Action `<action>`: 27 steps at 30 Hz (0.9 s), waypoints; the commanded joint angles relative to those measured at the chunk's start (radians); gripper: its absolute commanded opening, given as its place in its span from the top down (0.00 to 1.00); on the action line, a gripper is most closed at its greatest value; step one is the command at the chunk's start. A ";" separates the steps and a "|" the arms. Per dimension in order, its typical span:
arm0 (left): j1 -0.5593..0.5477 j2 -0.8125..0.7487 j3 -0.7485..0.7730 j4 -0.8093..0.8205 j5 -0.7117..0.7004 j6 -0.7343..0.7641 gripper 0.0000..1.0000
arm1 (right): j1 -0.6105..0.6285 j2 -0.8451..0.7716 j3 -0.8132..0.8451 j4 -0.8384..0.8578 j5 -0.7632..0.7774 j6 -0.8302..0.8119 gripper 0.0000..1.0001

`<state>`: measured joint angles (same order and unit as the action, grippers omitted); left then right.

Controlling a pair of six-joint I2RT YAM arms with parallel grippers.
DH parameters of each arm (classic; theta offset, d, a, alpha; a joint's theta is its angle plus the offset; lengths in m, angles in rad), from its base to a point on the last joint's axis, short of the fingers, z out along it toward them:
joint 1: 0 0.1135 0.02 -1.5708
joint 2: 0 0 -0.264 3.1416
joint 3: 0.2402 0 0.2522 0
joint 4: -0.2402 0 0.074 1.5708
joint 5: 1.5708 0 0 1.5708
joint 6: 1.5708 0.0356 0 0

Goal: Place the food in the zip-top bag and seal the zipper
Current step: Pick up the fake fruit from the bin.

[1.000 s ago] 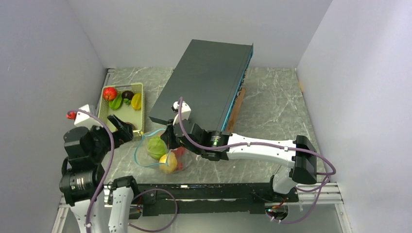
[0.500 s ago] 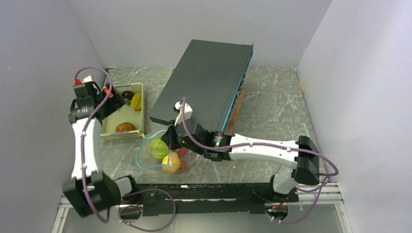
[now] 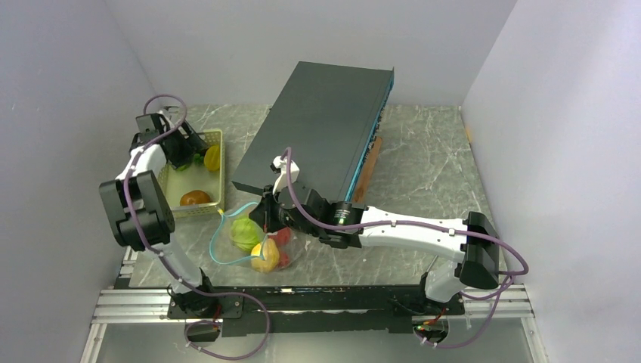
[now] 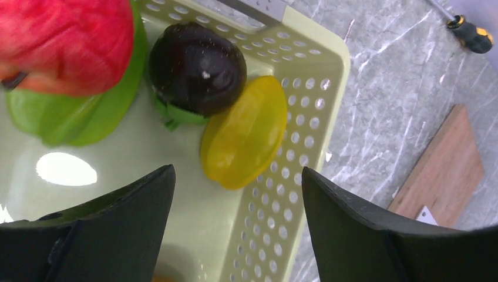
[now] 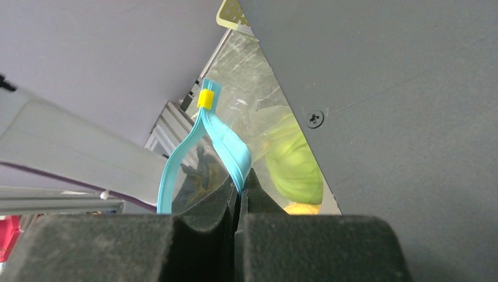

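Observation:
The clear zip-top bag [image 3: 253, 243] lies on the table with a green ball [image 3: 243, 231], a yellow piece [image 3: 264, 255] and a red piece [image 3: 282, 237] inside. My right gripper [image 3: 266, 212] is shut on its teal zipper strip [image 5: 226, 144] and holds the mouth open. My left gripper [image 3: 184, 148] is open above the far end of the basket [image 3: 218, 189]. Below it lie a dark purple piece [image 4: 197, 67], a yellow piece [image 4: 246, 132], a red apple [image 4: 64, 41] and a green piece [image 4: 64, 114]. A brown-orange piece [image 3: 195, 198] lies at the basket's near end.
A big dark slab [image 3: 321, 125] with a blue edge leans right of the basket, close above my right wrist. A wooden board [image 4: 443, 170] lies beside it. A small screwdriver [image 4: 470, 34] lies at the back. Grey walls stand close on the left and right.
My left arm has swung from near the bag out to the far end of the basket and now hovers open over the food. The right gripper has kept its hold on the zipper.

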<state>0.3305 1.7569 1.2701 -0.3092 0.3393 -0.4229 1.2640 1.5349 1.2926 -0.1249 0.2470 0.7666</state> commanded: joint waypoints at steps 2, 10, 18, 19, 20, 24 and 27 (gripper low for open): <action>-0.049 0.104 0.088 0.058 0.020 0.064 0.14 | -0.075 -0.021 -0.012 -0.004 0.058 0.016 1.00; -0.071 0.241 0.177 -0.064 -0.013 0.088 0.14 | -0.081 -0.018 -0.016 0.001 0.039 0.018 1.00; -0.074 0.283 0.222 -0.115 0.053 0.104 0.28 | -0.081 -0.014 -0.010 -0.002 0.036 0.013 1.00; -0.074 0.281 0.226 -0.123 0.059 0.107 0.32 | -0.082 -0.014 -0.009 -0.002 0.035 0.011 1.00; -0.076 0.279 0.232 -0.136 0.059 0.109 0.36 | -0.083 -0.012 -0.007 -0.003 0.035 0.011 1.00; -0.077 0.235 0.238 -0.194 -0.009 0.113 0.60 | -0.082 -0.014 -0.003 -0.008 0.036 0.010 1.00; -0.078 0.160 0.215 -0.231 -0.070 0.117 0.68 | -0.081 -0.019 -0.008 -0.004 0.035 0.011 1.00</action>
<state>0.2573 2.0304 1.4815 -0.4702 0.3428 -0.3248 1.2533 1.5326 1.2926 -0.1207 0.2066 0.7666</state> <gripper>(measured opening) 0.509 0.007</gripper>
